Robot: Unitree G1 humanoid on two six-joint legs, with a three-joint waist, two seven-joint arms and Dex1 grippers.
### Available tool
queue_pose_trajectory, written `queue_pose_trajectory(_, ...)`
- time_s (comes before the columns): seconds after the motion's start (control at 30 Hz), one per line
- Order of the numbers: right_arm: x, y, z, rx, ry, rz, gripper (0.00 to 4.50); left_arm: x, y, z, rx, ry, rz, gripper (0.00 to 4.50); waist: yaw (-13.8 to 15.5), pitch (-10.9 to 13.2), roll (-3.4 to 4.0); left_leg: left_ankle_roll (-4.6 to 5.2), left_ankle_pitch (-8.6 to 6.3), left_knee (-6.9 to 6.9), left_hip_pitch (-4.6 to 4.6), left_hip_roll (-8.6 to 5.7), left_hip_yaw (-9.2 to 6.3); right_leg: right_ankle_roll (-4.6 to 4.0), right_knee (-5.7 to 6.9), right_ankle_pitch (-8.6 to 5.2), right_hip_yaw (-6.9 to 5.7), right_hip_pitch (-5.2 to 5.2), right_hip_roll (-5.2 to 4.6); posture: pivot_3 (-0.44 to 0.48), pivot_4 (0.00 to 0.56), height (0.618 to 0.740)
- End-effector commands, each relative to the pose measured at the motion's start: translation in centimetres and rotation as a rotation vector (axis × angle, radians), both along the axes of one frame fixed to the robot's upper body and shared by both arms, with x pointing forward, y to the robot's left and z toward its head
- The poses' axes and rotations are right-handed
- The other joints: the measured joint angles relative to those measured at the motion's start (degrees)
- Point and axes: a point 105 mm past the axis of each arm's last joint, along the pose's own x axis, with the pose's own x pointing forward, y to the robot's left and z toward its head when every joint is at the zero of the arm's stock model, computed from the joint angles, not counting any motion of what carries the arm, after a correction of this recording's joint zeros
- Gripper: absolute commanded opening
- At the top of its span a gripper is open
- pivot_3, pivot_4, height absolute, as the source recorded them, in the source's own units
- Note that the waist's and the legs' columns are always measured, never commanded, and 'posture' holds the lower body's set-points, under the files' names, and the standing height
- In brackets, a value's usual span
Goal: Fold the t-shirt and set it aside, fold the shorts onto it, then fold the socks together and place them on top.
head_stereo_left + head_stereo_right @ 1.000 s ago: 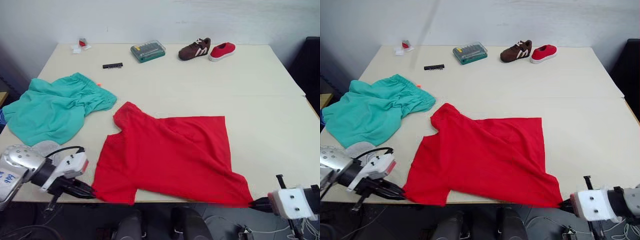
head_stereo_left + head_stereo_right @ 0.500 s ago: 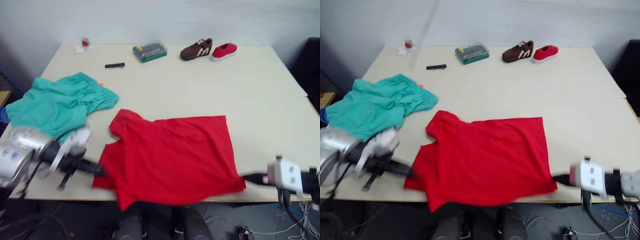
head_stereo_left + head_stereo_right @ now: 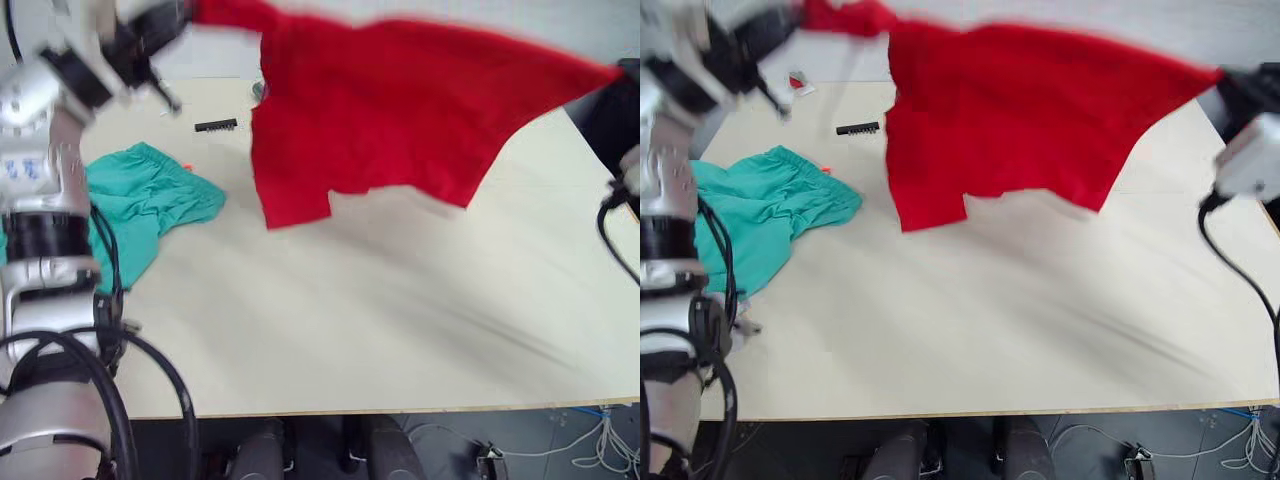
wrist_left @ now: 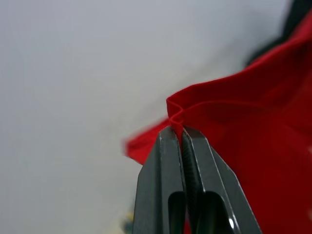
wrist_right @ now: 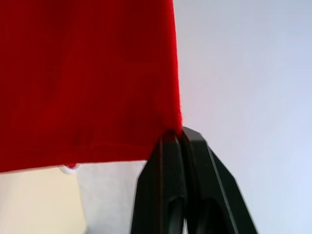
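Observation:
The red t-shirt (image 3: 390, 110) hangs spread in the air above the far half of the table, stretched between both grippers. My left gripper (image 4: 182, 130) is shut on a folded edge of it, high at the upper left (image 3: 180, 14). At the upper right, my right gripper (image 5: 179, 134) is shut on the shirt's other corner (image 3: 1225, 82). The teal-green shorts (image 3: 140, 200) lie crumpled on the table's left side, partly behind my left arm. The socks are out of view.
The beige table (image 3: 400, 330) stretches bare below the hanging shirt down to its front edge. A black strip of bits (image 3: 216, 125) and a small red-and-white item (image 3: 798, 82) lie at the far left. The shirt hides the table's far middle.
Both grippers have swung up from the table's front edge, lifting the t-shirt off the table. It now hangs spread high in the air between them.

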Motion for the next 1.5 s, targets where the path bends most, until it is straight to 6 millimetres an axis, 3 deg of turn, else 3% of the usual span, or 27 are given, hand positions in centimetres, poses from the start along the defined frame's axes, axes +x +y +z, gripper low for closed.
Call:
queue_pose_trajectory(0.03, -1.2, 0.6, -4.9, -0.054, 0.17, 0.074, 0.06, -3.1, -0.4, -3.4, 0.092, 0.176, -0.125, 0.0, -0.06, 0.09, -0.11, 0.0, 0.0, 0.11, -0.14, 0.0, 0.0, 0.01, -0.09, -0.04, 0.05, 0.01, 0.01, 0.0, 0.15, 0.74)
queue_pose_trajectory(0.17, -2.9, 0.8, -12.3, -0.033, 0.51, 0.101, 0.06, -6.8, -0.5, -11.4, 0.267, 0.464, -0.222, 0.0, -0.17, 0.16, -0.19, 0.21, 0.08, 0.99, -0.21, -0.05, -0.03, 0.18, -0.04, 0.05, 0.37, 0.25, -0.12, 0.0, 0.15, 0.74)
queue_pose_trajectory(0.23, -4.7, 1.1, -16.2, -0.01, 0.741, 0.116, 0.06, -9.2, -0.3, -14.9, 0.356, 0.631, -0.266, 0.0, -0.19, 0.19, -0.2, 0.27, 0.11, 0.87, 0.51, -0.09, -0.02, 0.19, -0.14, 0.17, 0.52, 0.89, -0.21, 0.0, 0.15, 0.74)
queue_pose_trajectory(0.3, -6.8, 1.3, -19.0, 0.021, 0.946, 0.124, 0.06, -11.7, -0.1, -17.2, 0.416, 0.782, -0.316, 0.0, -0.06, 0.22, -0.16, -0.09, -0.33, 0.51, 1.58, 0.02, -0.13, 0.06, -0.65, 0.09, 0.48, 2.03, -0.18, 0.0, 0.15, 0.74)
queue_pose_trajectory(0.37, -8.7, 1.5, -20.4, 0.031, 1.101, 0.14, 0.06, -13.9, 0.1, -18.4, 0.468, 0.896, -0.369, 0.0, 0.0, 0.21, -0.14, 0.17, -0.47, 0.18, 1.75, 0.08, -0.22, -0.05, -0.94, 0.06, 0.47, 2.18, -0.19, 0.0, 0.15, 0.74)
queue_pose_trajectory(0.5, -10.7, 1.3, -20.9, 0.093, 1.288, 0.124, 0.06, -16.5, 1.1, -19.3, 0.523, 1.052, -0.409, 0.0, -0.01, 0.17, -0.08, -0.28, -0.27, -0.01, 1.74, 0.08, -0.27, -0.15, -0.76, 0.02, 0.44, 1.99, -0.22, 0.0, 0.15, 0.74)
queue_pose_trajectory(0.7, -13.4, 1.6, -19.5, 0.275, 1.602, 0.131, 0.06, -17.0, 2.0, -18.9, 0.523, 1.146, -0.432, 0.0, 0.32, 0.15, -0.03, -0.2, -0.23, -0.1, 1.71, 0.24, -0.37, -0.42, -0.66, -0.25, 0.17, 1.92, -0.1, 0.0, 0.15, 0.74)
queue_pose_trajectory(0.77, -12.4, 1.8, -18.6, 0.315, 1.584, 0.134, 0.06, -16.6, 1.9, -18.8, 0.528, 1.145, -0.458, 0.0, 0.32, 0.15, -0.03, -0.1, -0.29, -0.09, 1.73, 0.25, -0.37, -0.44, -0.65, -0.25, 0.17, 1.93, -0.09, 0.0, 0.15, 0.74)
queue_pose_trajectory(0.8, -10.8, 1.6, -18.2, 0.331, 1.504, 0.114, 0.06, -15.5, 1.5, -18.7, 0.524, 1.076, -0.455, 0.0, 0.32, 0.14, -0.04, 0.04, -0.37, -0.09, 1.74, 0.25, -0.39, -0.45, -0.65, -0.24, 0.17, 1.94, -0.09, 0.0, 0.15, 0.74)
queue_pose_trajectory(0.83, -8.4, 1.1, -17.5, 0.344, 1.368, 0.071, 0.06, -12.6, 0.8, -18.4, 0.493, 0.919, -0.388, 0.0, 0.34, 0.11, 0.02, -0.07, -0.45, -0.05, 1.74, 0.26, -0.39, -0.46, -0.65, -0.23, 0.17, 1.95, -0.09, 0.0, 0.15, 0.74)
queue_pose_trajectory(0.87, -5.4, 0.6, -16.0, 0.352, 1.177, 0.035, 0.06, -8.5, -0.2, -17.0, 0.429, 0.7, -0.278, 0.0, 0.54, 0.05, 0.15, -0.19, -0.52, -0.01, 1.77, 0.25, -0.39, -0.46, -0.69, -0.16, 0.18, 1.99, -0.12, 0.0, 0.15, 0.74)
queue_pose_trajectory(0.9, -1.7, -0.4, -12.9, 0.383, 0.886, -0.025, 0.06, -3.4, -1.3, -13.1, 0.321, 0.375, -0.114, 0.0, 1.09, 0.1, 0.27, -0.15, -0.49, 0.11, 1.77, 0.25, -0.39, -0.42, -0.77, -0.06, 0.17, 2.04, -0.11, 0.0, 0.15, 0.74)
queue_pose_trajectory(0.93, 1.1, -1.6, -8.2, 0.405, 0.55, -0.074, 0.06, 0.0, -1.9, -6.9, 0.155, 0.055, 0.031, 0.0, 1.77, 0.28, 0.17, -0.07, -0.36, 0.21, 1.7, 0.25, -0.39, -0.39, -0.94, 0.15, 0.16, 2.1, -0.09, 0.0, 0.15, 0.74)
queue_pose_trajectory(0.97, 2.1, -2.3, -2.6, 0.385, 0.207, -0.099, 0.06, 1.5, -1.0, 0.3, -0.018, -0.227, 0.205, 0.0, 2.2, 0.47, 0.12, -0.03, -0.06, 0.38, 1.45, 0.21, -0.48, -0.32, -1.0, 0.48, 0.12, 2.04, -0.07, 0.0, 0.15, 0.74)
queue_pose_trajectory(1.0, 1.3, -2.2, 2.0, 0.332, -0.056, -0.085, 0.06, 1.1, 0.1, 5.9, -0.119, -0.451, 0.33, 0.0, 2.39, 0.69, 0.0, -0.25, 0.27, 0.67, 0.74, 0.21, -0.48, -0.38, -0.91, 0.8, 0.12, 1.38, -0.07, 0.0, 0.15, 0.74)
queue_pose_trajectory(1.03, 0.2, -1.8, 4.9, 0.272, -0.223, -0.062, 0.06, -0.1, 0.8, 9.4, -0.165, -0.605, 0.381, 0.0, 2.42, 0.79, -0.15, -0.24, 0.52, 0.83, -0.12, 0.15, -0.4, -0.34, -0.65, 1.17, 0.14, 0.52, -0.16, 0.0, 0.15, 0.74)
queue_pose_trajectory(1.07, -0.9, -1.2, 7.1, 0.221, -0.325, -0.03, 0.06, -1.1, 0.8, 11.6, -0.158, -0.699, 0.383, 0.0, 2.21, 0.78, -0.16, 0.04, 1.14, 0.91, -1.41, -0.06, -0.29, -0.28, -0.25, 1.33, 0.19, -0.89, -0.28, 0.0, 0.15, 0.74)
queue_pose_trajectory(1.1, -1.6, -0.9, 8.6, 0.18, -0.379, -0.02, 0.06, -2.1, 0.4, 12.9, -0.129, -0.763, 0.347, 0.0, 1.8, 0.72, -0.12, 0.0, 1.24, 0.69, -1.65, -0.11, -0.07, -0.24, -0.01, 1.36, 0.28, -1.35, -0.3, 0.0, 0.15, 0.74)
queue_pose_trajectory(1.17, -2.2, -0.4, 9.2, 0.109, -0.38, 0.006, 0.06, -2.9, -0.2, 13.2, -0.066, -0.766, 0.27, 0.0, 1.46, 0.18, 0.19, -0.11, 0.9, 0.25, -1.28, -0.22, 0.02, -0.23, 0.34, 1.36, -0.18, -1.7, -0.26, 0.0, 0.15, 0.74)
queue_pose_trajectory(1.23, -2.1, 0.1, 7.7, 0.046, -0.296, 0.037, 0.06, -2.2, 0.0, 11.5, -0.03, -0.638, 0.204, 0.0, 1.43, -0.08, 0.41, 0.09, 0.73, -0.11, -0.39, -0.29, 0.06, -0.23, 0.34, 1.36, -1.1, -1.1, -0.13, 0.0, 0.15, 0.74)
queue_pose_trajectory(1.3, -1.4, 0.1, 4.4, 0.051, -0.104, 0.059, 0.06, -1.8, -0.1, 8.6, 0.028, -0.483, 0.121, 0.0, 1.35, -0.11, 0.43, 0.51, 0.38, -0.29, 0.64, -0.09, 0.3, 0.01, -0.12, 1.12, -1.38, 0.16, -0.03, 0.0, 0.15, 0.74)
queue_pose_trajectory(1.37, -1.3, 0.5, 0.5, 0.054, 0.097, 0.088, 0.06, -1.9, -0.4, 4.9, 0.088, -0.292, 0.03, 0.0, 1.35, 0.01, 0.2, 0.01, -0.37, -0.12, 0.41, -0.03, 0.19, -0.03, -0.56, -0.08, -1.05, 0.4, -0.03, 0.0, 0.15, 0.74)
queue_pose_trajectory(1.43, -1.9, 1.2, -4.9, 0.03, 0.347, 0.117, 0.06, -3.4, -1.1, -1.5, 0.213, -0.013, -0.123, 0.0, 1.13, 0.05, 0.16, 0.14, -0.42, 0.37, 0.14, -0.11, 0.18, 0.06, -0.21, -0.06, -0.88, 0.19, -0.07, 0.0, 0.15, 0.74)
queue_pose_trajectory(1.5, -2.9, 1.3, -8.7, 0.028, 0.52, 0.122, 0.06, -5.6, -1.4, -6.9, 0.331, 0.207, -0.224, 0.0, 0.94, 0.08, 0.13, 0.33, -0.54, 0.83, -0.01, -0.07, 0.19, 0.1, 0.02, -0.04, -0.75, 0.14, -0.11, 0.0, 0.15, 0.74)
